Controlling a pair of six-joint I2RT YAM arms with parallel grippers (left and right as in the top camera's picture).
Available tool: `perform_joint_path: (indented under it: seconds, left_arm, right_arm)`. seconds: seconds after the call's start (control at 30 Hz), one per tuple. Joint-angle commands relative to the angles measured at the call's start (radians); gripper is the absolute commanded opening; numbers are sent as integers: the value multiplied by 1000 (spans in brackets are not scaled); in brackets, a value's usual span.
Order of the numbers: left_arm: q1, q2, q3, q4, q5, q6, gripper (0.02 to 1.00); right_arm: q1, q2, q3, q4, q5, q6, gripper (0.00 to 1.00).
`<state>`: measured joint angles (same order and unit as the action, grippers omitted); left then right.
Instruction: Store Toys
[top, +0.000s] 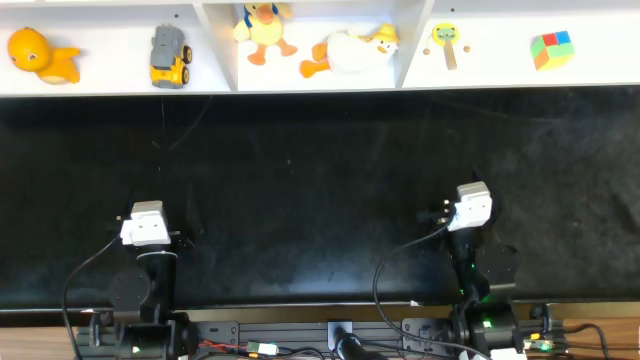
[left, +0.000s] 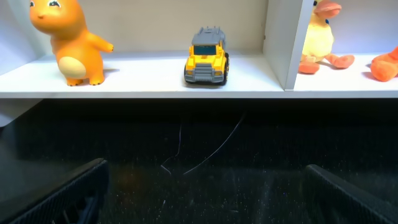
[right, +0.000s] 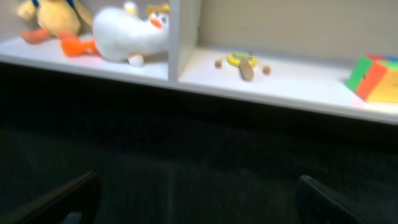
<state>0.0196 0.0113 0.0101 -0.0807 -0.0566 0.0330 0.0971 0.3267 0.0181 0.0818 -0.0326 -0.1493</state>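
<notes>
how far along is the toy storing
Done: six toys sit on the shelf: orange figure, truck, yellow duck, white duck, wooden toy, cube. In hand: nothing; left gripper and right gripper are open over the black table. Left: likely nothing, as every toy in view is shelved.

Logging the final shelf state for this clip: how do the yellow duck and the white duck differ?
The yellow duck has a yellow body; the white duck has a white one. The yellow duck sits upright, while the white duck lies on its side. Both are plush toys with orange feet, and both are in the middle compartment.
</notes>
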Motion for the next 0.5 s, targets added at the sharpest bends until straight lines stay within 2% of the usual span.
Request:
perform_joint_path:
  seconds: [0.03,0.17,0.5]
  left_arm:
    - [-2,-8,-2,-1,2,16,998]
    - [-2,-8,-2,-1,2,15,998]
    - [-2,-8,-2,-1,2,16,998]
  right_arm:
    - [-8,-43,-13,-53,9,13,993]
    - [-8,-116,-13,-154,42,0,996]
    - [-25,-262,-13,-160,51,-32,996]
